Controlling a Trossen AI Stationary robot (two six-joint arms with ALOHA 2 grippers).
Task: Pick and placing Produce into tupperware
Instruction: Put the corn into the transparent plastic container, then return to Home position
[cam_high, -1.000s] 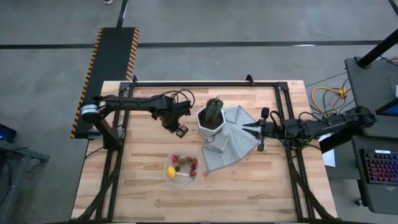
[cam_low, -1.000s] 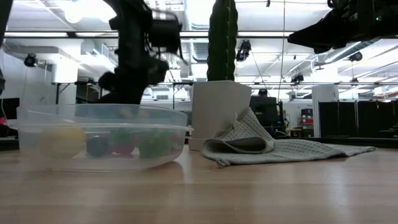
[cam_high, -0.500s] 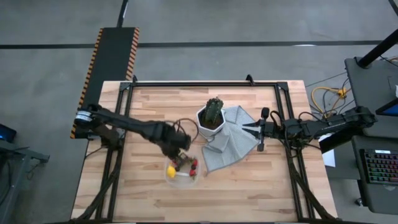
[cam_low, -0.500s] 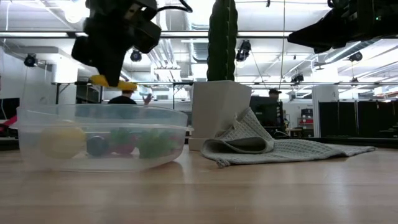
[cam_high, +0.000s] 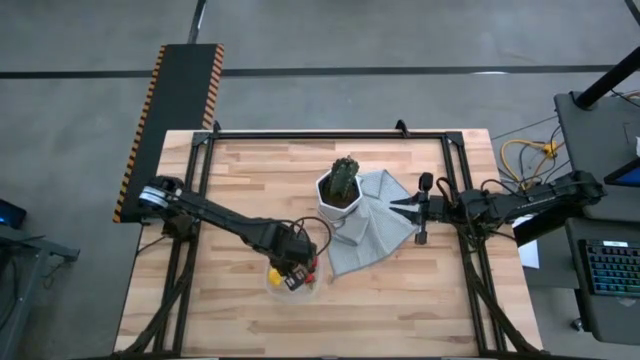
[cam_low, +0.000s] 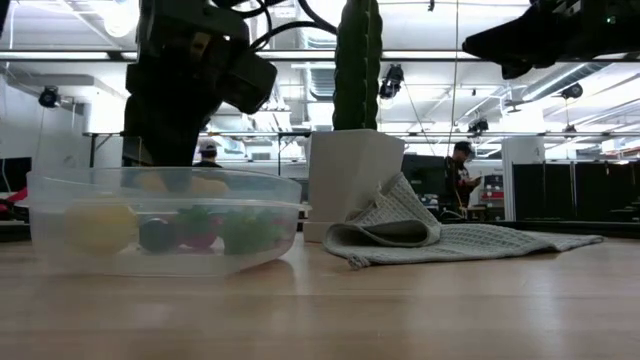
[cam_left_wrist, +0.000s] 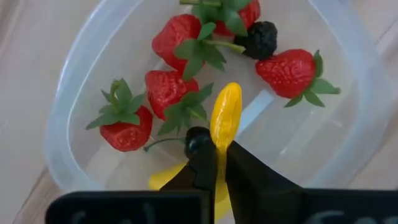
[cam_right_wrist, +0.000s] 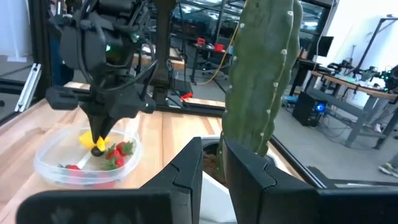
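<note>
The clear tupperware (cam_high: 311, 289) stands on the table near the front; it also shows in the low view (cam_low: 165, 240). In it lie several red strawberries (cam_left_wrist: 126, 122), a dark berry (cam_left_wrist: 262, 39) and a yellow lemon (cam_low: 100, 226). My left gripper (cam_left_wrist: 217, 147) is down in the tupperware's mouth (cam_high: 293, 274), shut on a small yellow-orange piece (cam_left_wrist: 225, 115). My right gripper (cam_high: 393, 206) hangs slightly open and empty over the grey towel, right of the cactus pot. My left gripper pinches the yellow-orange piece by its near end (cam_left_wrist: 219, 138) between its two fingertips. The fingers point down from above. The rest of the piece sticks out past the fingertips, over the strawberries and about level with the tupperware's rim (cam_low: 205, 184).
A green cactus (cam_high: 344, 177) in a white faceted pot (cam_high: 333, 207) stands just behind the tupperware. A grey towel (cam_high: 375, 232) lies crumpled to the right of the pot. People show far off in the room behind the table.
My left gripper has moved from left of the cactus pot toward the table's near edge, over the tupperware. It has then gone down into the tupperware's mouth with the yellow-orange piece, which was above the rim half a second ago.
</note>
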